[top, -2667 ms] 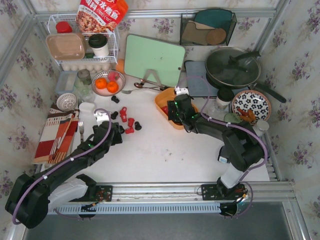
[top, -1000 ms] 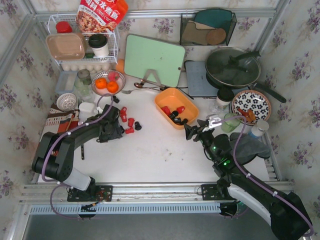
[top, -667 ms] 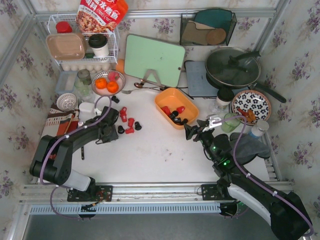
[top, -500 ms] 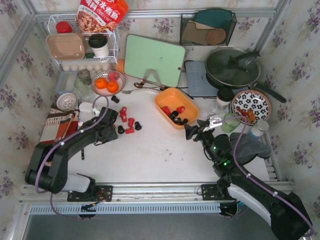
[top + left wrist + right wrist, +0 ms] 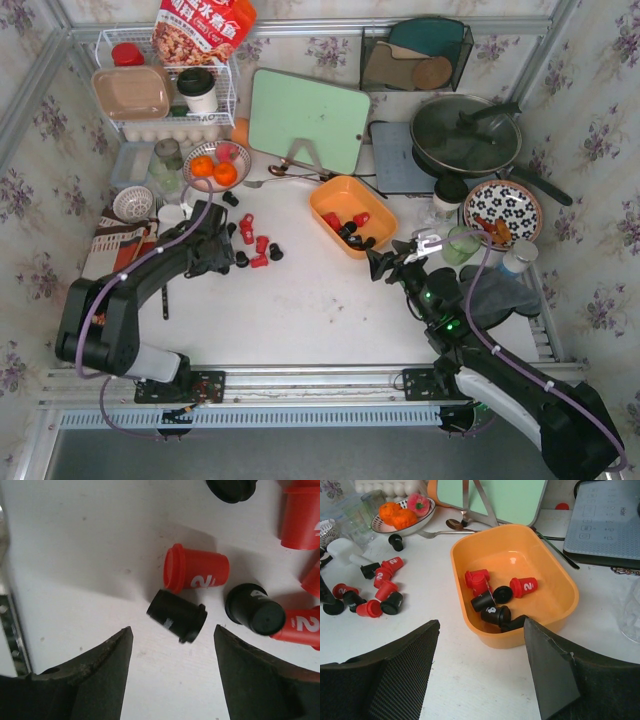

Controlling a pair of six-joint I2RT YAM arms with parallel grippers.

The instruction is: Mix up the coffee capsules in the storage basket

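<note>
The orange storage basket [image 5: 345, 195] stands mid-table with several red and black coffee capsules [image 5: 350, 228] inside. More capsules [image 5: 258, 245] lie loose on the white table to its left. My left gripper [image 5: 222, 242] sits at the left edge of that loose group, open. In the left wrist view a black capsule [image 5: 177, 615] lies on its side just ahead of the left gripper [image 5: 172, 632], with a red one [image 5: 196, 573] behind it. My right gripper [image 5: 378, 264] hovers open and empty near the basket's [image 5: 530, 555] front corner, facing the capsules inside [image 5: 492, 614].
A bowl of oranges [image 5: 216, 165] and a white wire rack [image 5: 165, 90] stand behind the loose capsules. A green cutting board [image 5: 308, 118] leans at the back. A lidded pan [image 5: 466, 133] and a patterned plate [image 5: 503, 208] are at the right. A striped cloth [image 5: 110, 265] lies at the left.
My left gripper has barely moved, staying at the left edge of the loose capsules. The right arm has moved up and away from the basket; the basket has not moved.
</note>
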